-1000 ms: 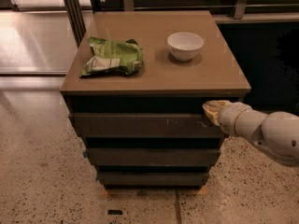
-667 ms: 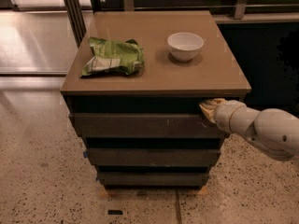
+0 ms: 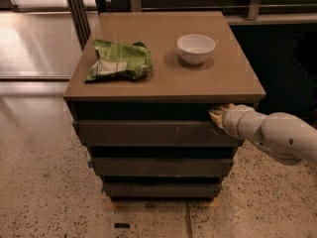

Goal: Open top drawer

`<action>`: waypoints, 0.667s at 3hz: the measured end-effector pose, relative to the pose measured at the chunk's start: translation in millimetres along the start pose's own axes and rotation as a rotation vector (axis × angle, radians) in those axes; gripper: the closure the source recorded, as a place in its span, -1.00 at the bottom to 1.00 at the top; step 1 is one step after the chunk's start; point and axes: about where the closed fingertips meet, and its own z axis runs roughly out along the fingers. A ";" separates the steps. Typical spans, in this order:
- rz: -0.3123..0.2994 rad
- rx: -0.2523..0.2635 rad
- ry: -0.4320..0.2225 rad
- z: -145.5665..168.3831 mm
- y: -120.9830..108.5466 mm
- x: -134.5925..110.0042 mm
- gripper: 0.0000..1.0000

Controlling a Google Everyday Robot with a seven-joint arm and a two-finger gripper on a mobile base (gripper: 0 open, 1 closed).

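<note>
The top drawer (image 3: pixel 148 133) is the widest dark grey-brown front, just under the brown cabinet top (image 3: pixel 163 78), with small pale scratches right of centre. It stands a little forward of the dark gap below the top. My gripper (image 3: pixel 217 116) is at the drawer's upper right corner, its pale tip reaching into the gap above the drawer front. My white arm (image 3: pixel 277 135) comes in from the right. The tray inside the drawer is hidden.
A green chip bag (image 3: pixel 120 59) and a white bowl (image 3: pixel 195 48) sit on the cabinet top. Two narrower dark drawer fronts (image 3: pixel 161 166) step back below. Speckled floor lies in front and to the left. Dark panels stand to the right.
My gripper has moved a little left and up along the drawer's top right edge, further into the gap. The drawer front has not visibly moved.
</note>
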 end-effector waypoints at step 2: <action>-0.007 0.002 0.086 1.4 -3.2 16.9 1.00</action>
